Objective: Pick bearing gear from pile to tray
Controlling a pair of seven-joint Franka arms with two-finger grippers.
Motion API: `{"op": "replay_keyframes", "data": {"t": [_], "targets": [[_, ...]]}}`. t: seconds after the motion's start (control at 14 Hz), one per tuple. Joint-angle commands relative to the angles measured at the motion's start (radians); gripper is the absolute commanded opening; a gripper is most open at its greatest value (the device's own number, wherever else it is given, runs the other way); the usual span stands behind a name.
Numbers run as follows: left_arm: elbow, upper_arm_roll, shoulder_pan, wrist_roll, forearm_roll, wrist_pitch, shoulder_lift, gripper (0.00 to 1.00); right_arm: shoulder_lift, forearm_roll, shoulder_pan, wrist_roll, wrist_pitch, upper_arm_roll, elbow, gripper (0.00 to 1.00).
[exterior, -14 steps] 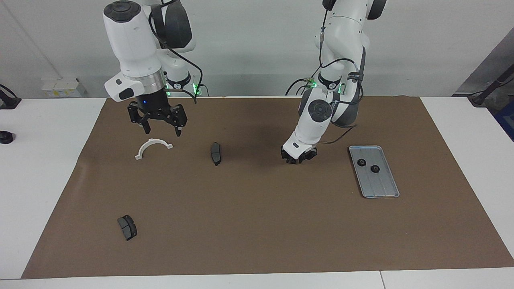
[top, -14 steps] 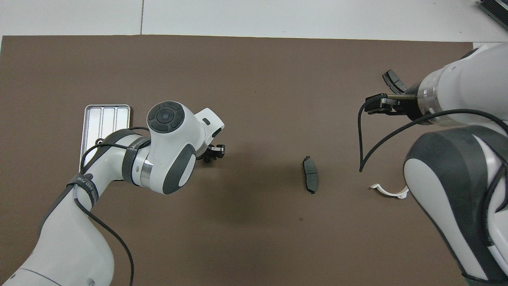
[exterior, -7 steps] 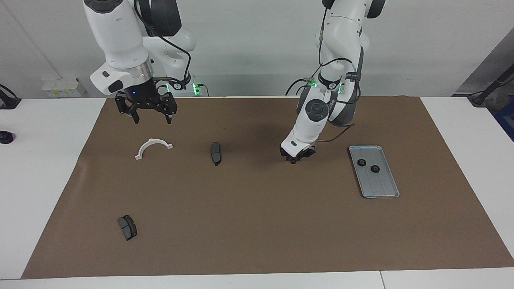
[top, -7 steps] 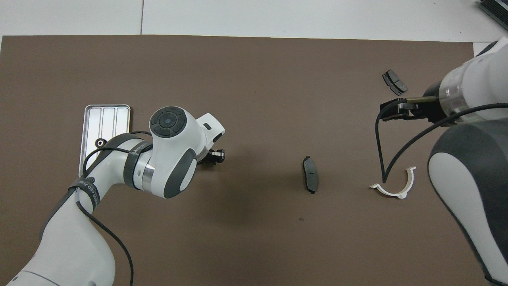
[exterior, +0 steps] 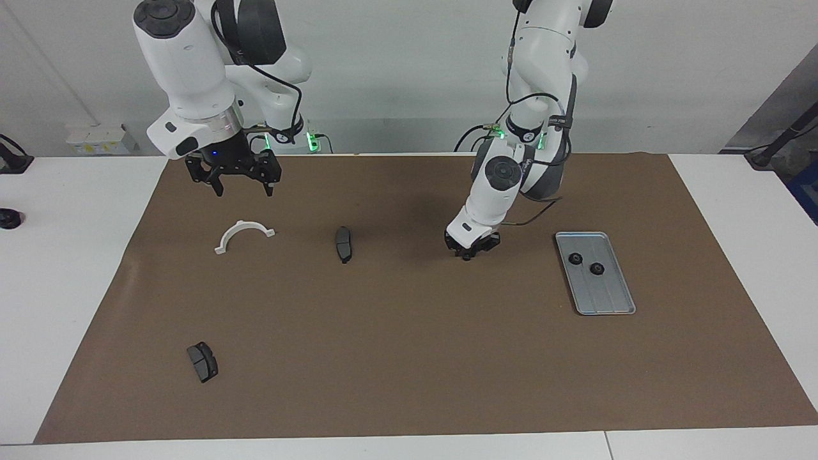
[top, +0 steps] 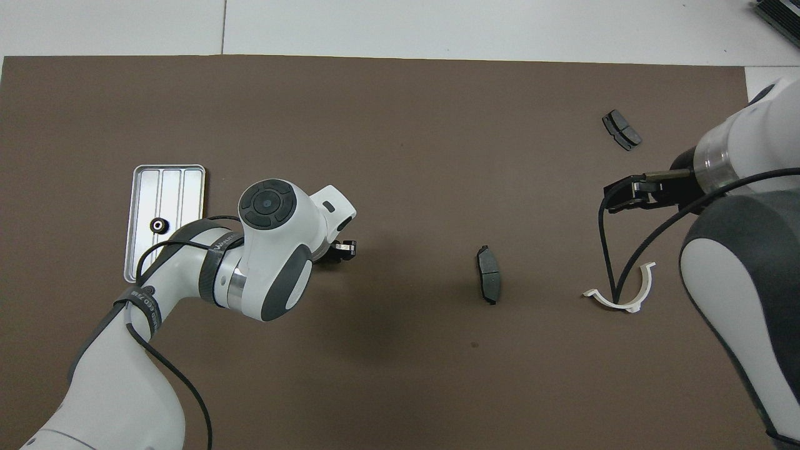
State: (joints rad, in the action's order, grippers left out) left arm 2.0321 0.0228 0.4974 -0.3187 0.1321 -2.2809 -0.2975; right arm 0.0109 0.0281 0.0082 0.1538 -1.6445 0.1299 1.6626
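The silver ribbed tray (exterior: 607, 295) (top: 165, 187) lies toward the left arm's end of the table. Two black gears (exterior: 575, 259) (exterior: 597, 268) sit in it; in the overhead view one gear (top: 159, 225) shows and the arm covers the other. My left gripper (exterior: 470, 253) (top: 340, 250) is low at the mat, beside the tray toward the table's middle. Whatever lies under it is hidden. My right gripper (exterior: 243, 188) (top: 625, 195) hangs open and empty over the mat, near the white half-ring (exterior: 243, 234) (top: 619, 300).
One dark brake pad (exterior: 343, 243) (top: 489, 282) lies mid-mat between the two grippers. Another brake pad (exterior: 202, 361) (top: 621, 130) lies farther from the robots, toward the right arm's end. A brown mat (exterior: 409, 358) covers the white table.
The right gripper has drawn back toward the robots, off the half-ring. The left gripper has stayed low at the mat, shifting only slightly.
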Motion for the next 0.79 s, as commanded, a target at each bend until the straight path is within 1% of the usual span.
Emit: {"op": "replay_keyframes", "data": {"t": [0.0, 0.07, 0.21, 0.36, 0.5, 0.64, 0.72], "targets": [[0.04, -0.017, 0.021, -0.019, -0.012, -0.02, 0.032, 0.22, -0.045, -0.02, -0.022, -0.027, -0.032, 0.011, 0.061, 1.0], [0.04, -0.018, 0.021, -0.017, -0.012, -0.014, 0.032, 0.16, -0.045, -0.02, -0.023, -0.02, -0.035, 0.01, 0.063, 1.0], [0.028, -0.018, 0.01, -0.014, -0.012, -0.008, 0.032, 0.08, -0.042, -0.02, -0.024, -0.019, -0.041, 0.01, 0.057, 1.0], [-0.007, -0.021, -0.012, -0.01, -0.012, -0.005, 0.023, 0.03, -0.042, -0.02, -0.025, -0.019, -0.04, 0.01, 0.059, 1.0], [-0.076, -0.02, -0.055, -0.004, -0.012, 0.04, 0.009, 0.0, -0.042, -0.02, -0.024, -0.013, -0.041, 0.01, 0.059, 1.0], [-0.15, -0.018, -0.12, 0.016, -0.012, 0.092, -0.008, 0.0, -0.04, -0.02, -0.025, -0.01, -0.043, 0.01, 0.057, 1.0], [-0.165, -0.017, -0.158, 0.048, -0.012, 0.109, -0.008, 0.0, -0.042, -0.02, -0.025, -0.01, -0.043, 0.01, 0.057, 1.0]]}}
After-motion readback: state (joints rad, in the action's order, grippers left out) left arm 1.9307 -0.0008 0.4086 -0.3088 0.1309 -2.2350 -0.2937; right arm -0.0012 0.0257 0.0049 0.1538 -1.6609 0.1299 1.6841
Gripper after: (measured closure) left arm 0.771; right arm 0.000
